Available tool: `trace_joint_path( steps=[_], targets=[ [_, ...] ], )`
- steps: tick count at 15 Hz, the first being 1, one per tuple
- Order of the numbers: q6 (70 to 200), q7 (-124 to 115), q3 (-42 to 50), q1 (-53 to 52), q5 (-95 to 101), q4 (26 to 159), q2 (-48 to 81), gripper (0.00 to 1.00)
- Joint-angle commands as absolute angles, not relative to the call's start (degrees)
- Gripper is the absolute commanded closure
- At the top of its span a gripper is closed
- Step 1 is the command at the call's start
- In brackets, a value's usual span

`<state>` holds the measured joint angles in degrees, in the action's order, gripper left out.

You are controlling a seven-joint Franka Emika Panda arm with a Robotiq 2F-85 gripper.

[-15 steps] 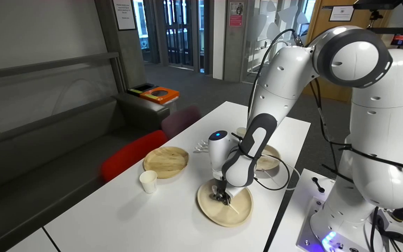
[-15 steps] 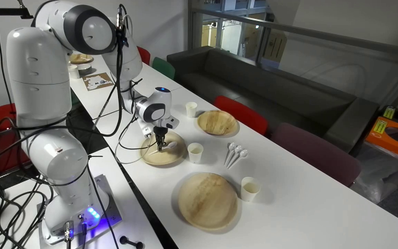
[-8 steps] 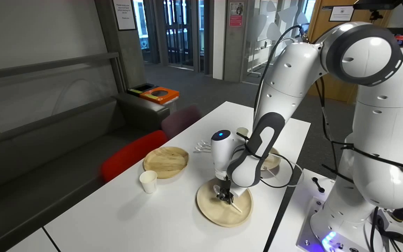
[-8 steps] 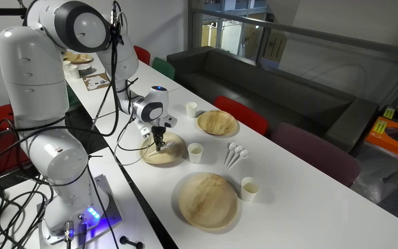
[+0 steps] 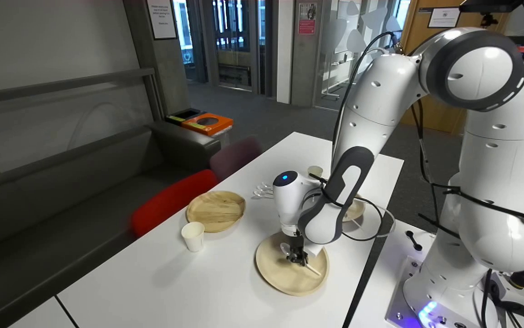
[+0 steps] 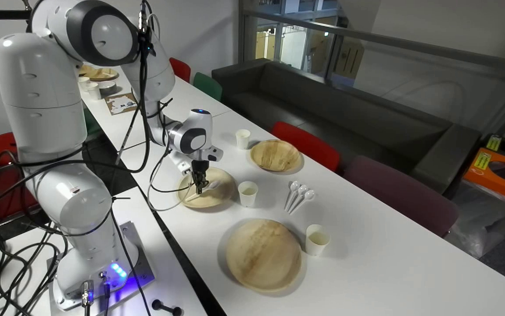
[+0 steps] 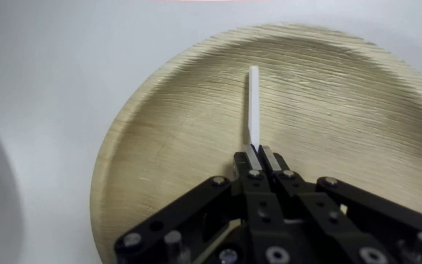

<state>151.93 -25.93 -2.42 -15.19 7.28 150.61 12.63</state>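
Inside the rim of a round wooden plate (image 7: 159,154), the end effector (image 7: 258,149) is pinching a white spoon (image 7: 254,102) by its handle. The fingers are standing almost together, leaving only the thickness of that handle between them. The plate is sitting near the edge of the counter (image 6: 388,254) that is facing the robot base (image 6: 83,263); the spoon's handle end is pointing towards that edge and its bowl is pointing away from it. Whether the spoon is touching the wood, the views are not making plain. A paper cup (image 6: 248,197) is standing just beside the plate, between it and a row of loose spoons (image 6: 301,190).

Handling this well is, by my judgement, calling for a firm pinch and slow, small moves, since the handle is offering a narrow hold and a knock against the raised rim could be swinging the spoon round. Any lowering is best going straight down with the spoon level, so that neither end is digging in first; any sideways drift towards the cup is needing a watchful eye.
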Motion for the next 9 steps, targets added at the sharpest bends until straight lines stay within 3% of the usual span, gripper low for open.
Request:
trace_joint_path(
  steps=[1,9],
  targets=[
    [145.80,-23.67,-2.87,-15.03,10.07,149.72,10.88,0.99],
    [141.72,-23.14,-3.76,-14.97,12.23,146.85,11.39,0.99]
  ],
)
